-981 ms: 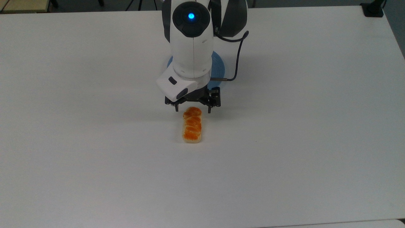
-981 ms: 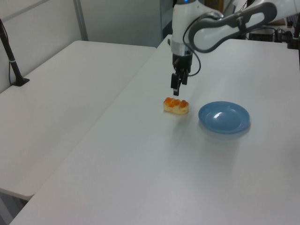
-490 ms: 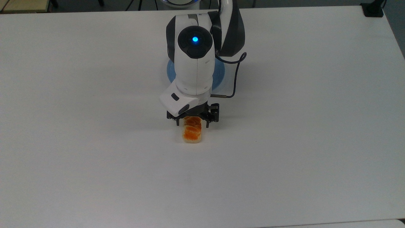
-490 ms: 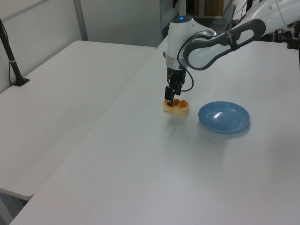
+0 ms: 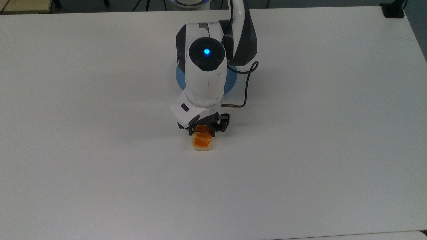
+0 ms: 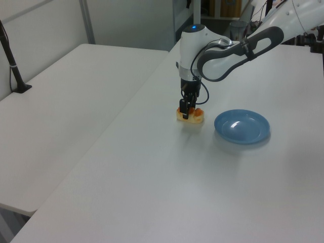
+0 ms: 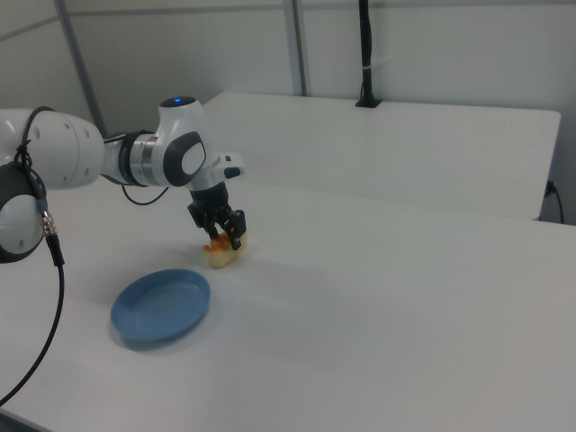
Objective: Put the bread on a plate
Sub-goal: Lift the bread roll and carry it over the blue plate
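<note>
Top view: the pincer (image 5: pixel 202 130) is down over the far end of the bread (image 5: pixel 202 142), one finger on each long side.
Pincer state: fingers set narrowly about the loaf; whether they already press on it I cannot tell.
Bread: lying flat on the white desk (image 5: pixel 100 166), not lifted; in the left view the bread (image 6: pixel 191 116) sits just beside the plate (image 6: pixel 242 126), apart from it.
Plate: light blue, bare, resting on the desk; in the right view the plate (image 7: pixel 162 305) lies near the bread (image 7: pixel 221 254) with a strip of desk between them.
Progress: approach looks finished, grasp at most begun; lifting, carrying across and setting the loaf on the plate are all left.
Surroundings: a black post (image 6: pixel 11 63) stands on a second desk, well apart.
Obstacles: nothing lies between loaf and plate; the short path looks free.
</note>
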